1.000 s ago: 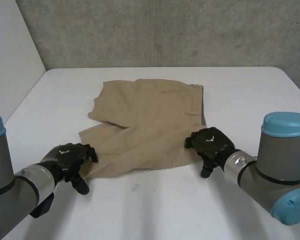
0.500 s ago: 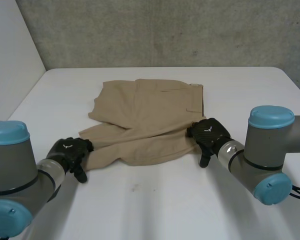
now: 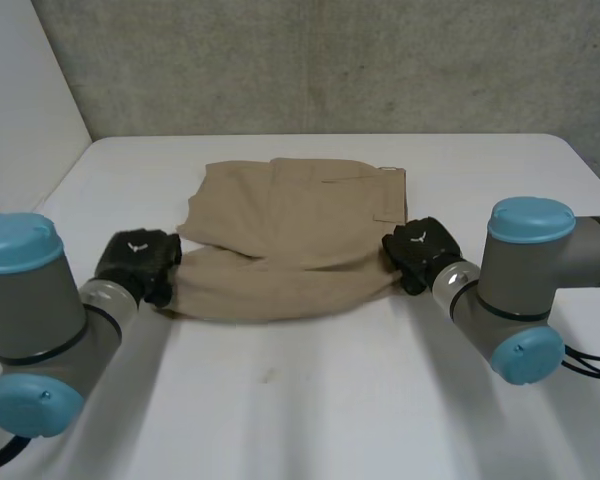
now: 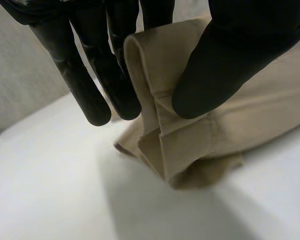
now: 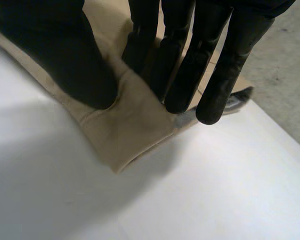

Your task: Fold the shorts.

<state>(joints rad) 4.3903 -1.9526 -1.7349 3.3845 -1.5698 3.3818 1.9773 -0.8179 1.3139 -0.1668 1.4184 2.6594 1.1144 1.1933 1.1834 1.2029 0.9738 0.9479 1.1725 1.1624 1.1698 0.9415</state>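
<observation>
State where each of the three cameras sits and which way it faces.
Head view: behind and between the arms, looking down on the white table and beige fabric shorts; both arms show.
Left wrist view: on that wrist, looking along the left hand pinching the shorts' edge.
Right wrist view: likewise, the right hand pinching a corner.
All three share the shorts.

The worktop (image 3: 300,410) is white and smooth, with round corners at the far side. A grey wall (image 3: 330,60) stands behind it. One thing lies on it: the tan shorts (image 3: 300,225), spread near the middle, a bit toward the far side. Their near edge is folded over into a soft roll.
</observation>
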